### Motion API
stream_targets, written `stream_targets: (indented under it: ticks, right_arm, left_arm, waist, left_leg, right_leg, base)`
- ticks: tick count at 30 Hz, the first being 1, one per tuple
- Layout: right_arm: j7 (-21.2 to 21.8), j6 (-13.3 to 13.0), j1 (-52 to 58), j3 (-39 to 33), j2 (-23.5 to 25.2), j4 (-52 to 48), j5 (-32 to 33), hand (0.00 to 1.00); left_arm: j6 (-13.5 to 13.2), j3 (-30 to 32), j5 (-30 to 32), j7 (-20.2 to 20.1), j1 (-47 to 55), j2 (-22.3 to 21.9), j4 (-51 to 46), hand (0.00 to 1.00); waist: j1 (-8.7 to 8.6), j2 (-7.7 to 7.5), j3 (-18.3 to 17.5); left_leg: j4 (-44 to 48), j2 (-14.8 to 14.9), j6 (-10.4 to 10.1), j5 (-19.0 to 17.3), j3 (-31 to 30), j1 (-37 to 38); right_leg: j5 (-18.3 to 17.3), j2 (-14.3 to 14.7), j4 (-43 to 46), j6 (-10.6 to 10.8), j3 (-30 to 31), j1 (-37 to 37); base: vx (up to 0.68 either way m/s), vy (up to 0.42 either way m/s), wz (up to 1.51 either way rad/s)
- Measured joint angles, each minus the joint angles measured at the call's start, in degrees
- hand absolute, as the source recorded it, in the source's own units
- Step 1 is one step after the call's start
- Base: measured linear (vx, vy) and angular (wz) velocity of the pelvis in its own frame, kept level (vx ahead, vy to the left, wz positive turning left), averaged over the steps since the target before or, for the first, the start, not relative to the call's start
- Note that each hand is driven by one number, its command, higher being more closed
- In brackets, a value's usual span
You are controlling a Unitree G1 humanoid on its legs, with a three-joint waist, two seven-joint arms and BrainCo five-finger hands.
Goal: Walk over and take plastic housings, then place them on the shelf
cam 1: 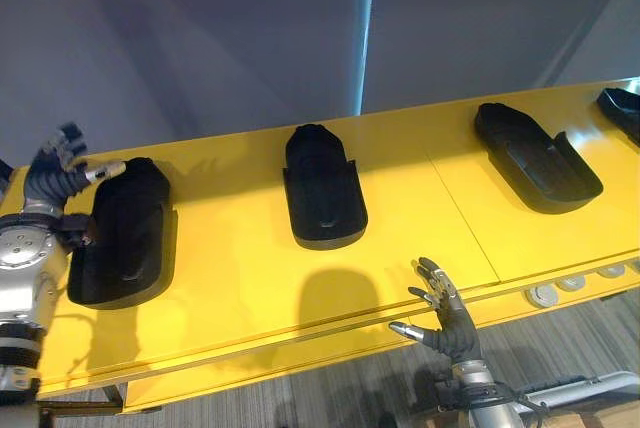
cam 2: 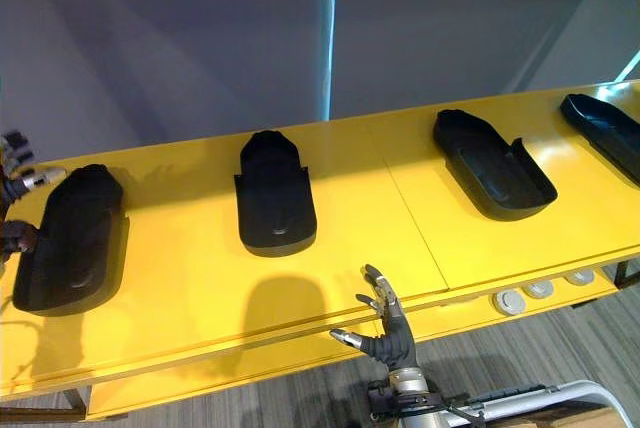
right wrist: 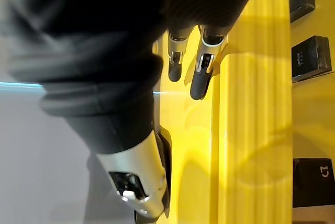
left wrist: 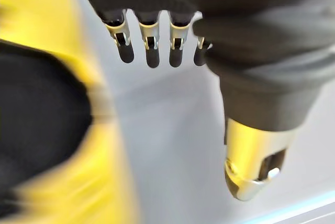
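Several black plastic housings lie in a row on the yellow table: one at the far left, one in the middle, one to the right and one at the right edge. My left hand is raised at the far end of the leftmost housing, open, with its thumb reaching over that housing's rim. My right hand stands open and holds nothing at the table's front edge, in front of the middle housing.
A grey wall rises right behind the table. Small white round parts sit below the front edge at the right. Black boxes show beside the table in the right wrist view. Grey floor lies in front.
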Motion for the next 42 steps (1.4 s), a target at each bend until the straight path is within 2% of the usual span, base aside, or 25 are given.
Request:
stream_targets:
  ticks: [1,2,4,5,7,9,11,16,23,27,36,42]
  right_arm:
    - [-0.01,0.04,0.53,-0.64,0.48,0.15,-0.21,0.00]
    - [-0.02,0.04,0.87,-0.91,0.80,0.37,-0.25,0.00]
    - [-0.45,-0.01,1.67,-2.77,2.84,1.26,-0.29,0.00]
    - [-0.43,-0.02,1.86,-3.00,3.52,1.26,-0.47,0.00]
    - [-0.40,-0.08,2.23,-2.91,4.34,1.59,-0.78,0.00]
    - [-0.33,-0.12,2.21,-2.26,4.69,1.85,-0.78,0.00]
    - [-0.14,-0.33,2.37,-1.16,4.59,1.94,-0.82,0.00]
    - [0.06,-1.34,2.47,-0.68,4.01,1.54,-2.04,0.00]
    - [-1.51,-2.55,1.95,-0.72,3.49,0.76,-2.24,0.00]
    - [-3.07,-2.63,0.16,-0.88,3.43,-0.19,-2.27,0.00]
    - [-3.70,-2.63,-5.16,-0.66,3.58,-0.33,-3.30,0.00]
    - [-3.66,-2.70,-6.70,0.49,3.61,-0.34,-3.28,0.00]
  left_arm:
    - [-2.21,4.04,3.56,3.99,3.80,-6.07,-8.64,1.00]
    - [-3.00,5.39,5.48,5.48,6.05,-9.09,-12.85,1.00]
    - [-5.28,6.86,14.55,10.41,16.52,-22.90,-29.15,1.00]
    - [-5.65,6.15,16.70,11.29,19.40,-26.56,-32.64,1.00]
    - [-6.26,-1.02,22.94,12.63,31.05,-39.47,-42.78,1.00]
    - [-6.27,-9.55,26.92,12.25,41.17,-45.66,-46.30,1.00]
    - [-6.21,-13.71,28.73,11.23,46.18,-48.09,-46.15,1.00]
    - [-6.12,-13.97,28.66,8.96,48.88,-49.40,-43.07,1.00]
    - [-5.39,-13.17,28.59,8.83,48.17,-49.42,-39.70,1.00]
    - [-4.38,-9.31,28.46,10.76,43.73,-49.43,-37.50,1.00]
    - [-2.05,-4.93,28.47,13.72,34.15,-49.14,-32.68,1.00]
    - [-1.30,-2.66,28.49,15.60,28.43,-46.53,-27.47,1.00]
  waist:
    - [0.18,0.36,-0.37]
    - [0.18,0.55,-0.89]
    - [0.68,1.18,-2.46]
    - [0.86,1.26,-2.55]
    - [1.37,1.60,-2.93]
    - [1.56,1.93,-3.28]
    - [1.35,2.42,-3.98]
    - [1.41,2.53,-3.86]
    - [1.20,2.06,-2.23]
    - [0.71,1.65,-0.63]
    - [0.68,0.64,1.91]
    - [0.56,-0.05,2.68]
  left_leg:
    - [-0.63,-0.10,-0.01,0.08,-0.10,0.79]
    - [-0.67,-0.18,-0.01,0.09,-0.29,0.83]
    - [-0.67,-0.28,-0.01,0.08,-1.07,1.05]
    - [-0.67,-0.27,-0.01,0.08,-1.23,1.22]
    - [-0.69,-0.17,-0.02,0.09,-2.42,1.44]
    - [-0.74,-0.13,-0.10,0.17,-2.68,1.29]
    - [-0.92,-0.14,-0.12,0.35,-3.04,0.68]
    - [-0.92,0.02,-0.13,1.38,-5.12,-1.88]
    - [-0.88,0.10,-0.24,1.91,-5.59,-3.66]
    - [-0.72,0.17,-0.26,1.98,-5.56,-5.05]
    - [-0.69,0.17,-0.26,1.97,-4.99,-6.57]
    - [-0.70,0.42,-0.38,1.86,-3.42,-6.83]
  right_leg:
    - [-0.01,-0.04,-0.37,0.00,-0.23,0.78]
    - [-0.01,-0.11,-0.75,0.00,-0.47,1.10]
    - [-0.02,-0.22,-1.80,0.03,-1.51,2.31]
    - [-0.02,-0.21,-1.99,0.03,-1.66,2.69]
    - [-0.10,-0.14,-2.23,-0.03,-2.81,3.64]
    - [-0.11,-0.12,-2.21,-0.02,-2.97,3.63]
    - [-0.11,-0.14,-2.21,0.00,-3.30,3.25]
    - [-0.19,-0.01,-2.22,0.20,-5.14,1.86]
    - [0.21,0.05,-1.92,-0.31,-5.71,0.27]
    - [0.23,0.12,-1.71,-0.34,-5.62,-1.24]
    - [0.26,0.15,-1.62,-0.45,-5.14,-3.16]
    - [0.29,0.37,-1.16,-0.50,-3.79,-4.49]
  base:
    - [0.02,0.026,0.07]
    - [0.04,0.029,0.19]
    - [0.06,0.028,0.20]
    - [0.04,0.013,0.15]
    - [0.00,0.004,0.22]
    - [-0.04,0.016,0.10]
    - [-0.05,0.015,0.09]
    - [-0.06,0.004,0.19]
    - [-0.01,0.001,0.05]
    - [0.00,0.000,0.00]
    - [0.00,-0.003,-0.02]
    - [-0.01,-0.010,-0.12]
